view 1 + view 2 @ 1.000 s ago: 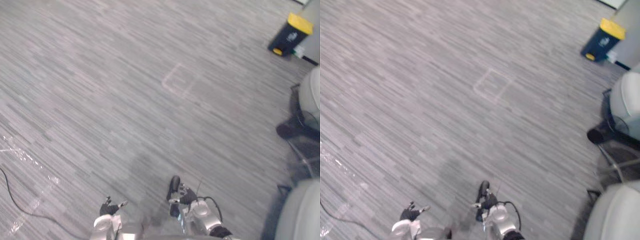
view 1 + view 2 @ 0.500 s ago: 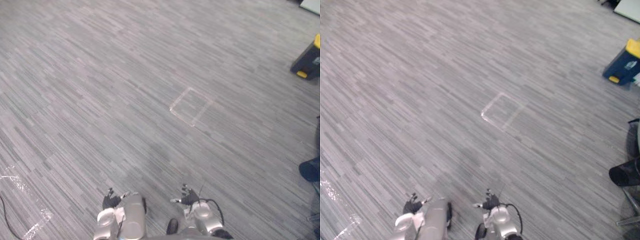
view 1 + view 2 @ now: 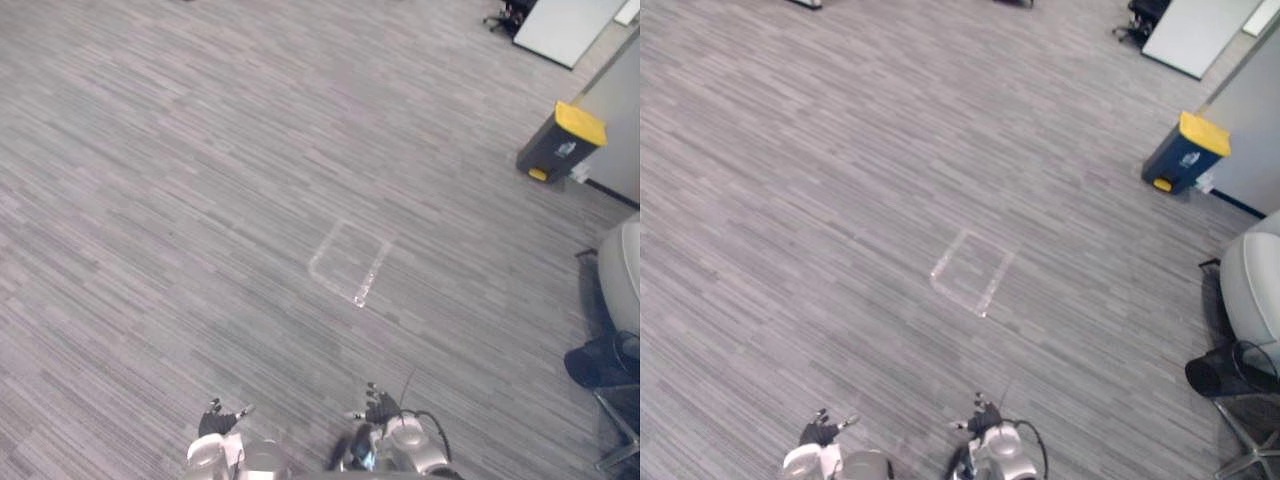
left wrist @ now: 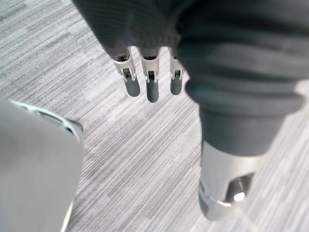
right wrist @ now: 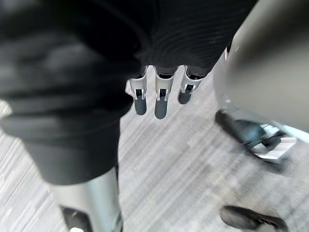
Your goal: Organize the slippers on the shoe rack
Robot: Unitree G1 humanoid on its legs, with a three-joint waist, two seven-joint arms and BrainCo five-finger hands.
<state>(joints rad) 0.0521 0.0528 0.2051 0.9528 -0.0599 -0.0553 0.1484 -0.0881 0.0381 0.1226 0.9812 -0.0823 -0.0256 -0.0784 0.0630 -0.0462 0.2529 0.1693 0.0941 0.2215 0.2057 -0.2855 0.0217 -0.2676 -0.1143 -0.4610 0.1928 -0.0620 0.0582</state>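
The left hand and the right hand hung low over the grey striped carpet floor, fingers straight and released, grasping nothing. A pale taped square outline lay mid-floor. A dark blue bin with a yellow lid stood toward the floor's far right corner, with a pale grey chair at its right edge.

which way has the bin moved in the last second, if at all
No. The bin keeps its place up-right of the taped square; only the camera shifted.
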